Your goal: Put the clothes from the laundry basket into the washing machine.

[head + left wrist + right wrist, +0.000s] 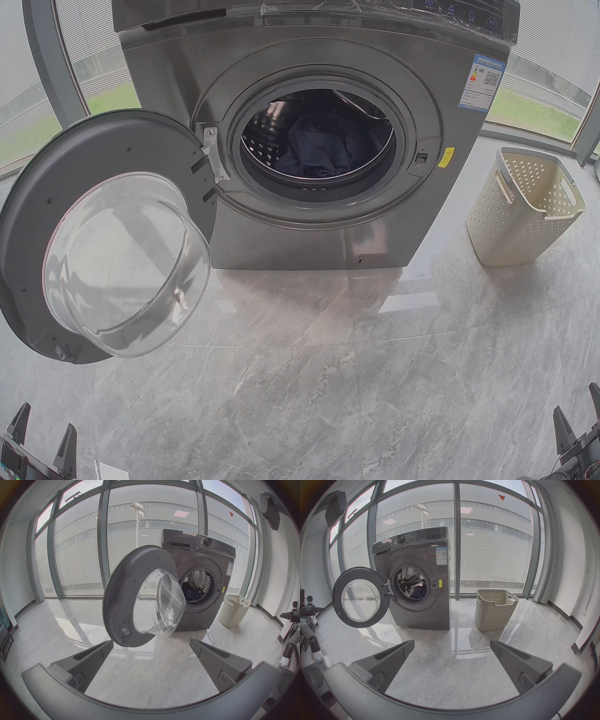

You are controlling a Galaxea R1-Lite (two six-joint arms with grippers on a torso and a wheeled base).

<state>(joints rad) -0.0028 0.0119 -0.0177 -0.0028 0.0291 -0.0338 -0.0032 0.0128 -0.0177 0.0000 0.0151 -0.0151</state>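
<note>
Navy clothes (322, 147) lie in the washing machine (312, 240); left tool (150, 642), right tool (451, 642) spread empty.

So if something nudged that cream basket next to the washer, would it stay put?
Probably not. The basket is thin perforated plastic and looks empty, so likely light. The floor is glossy, so it would probably slide. It is tall for its base, so a high push might tip it.
</note>
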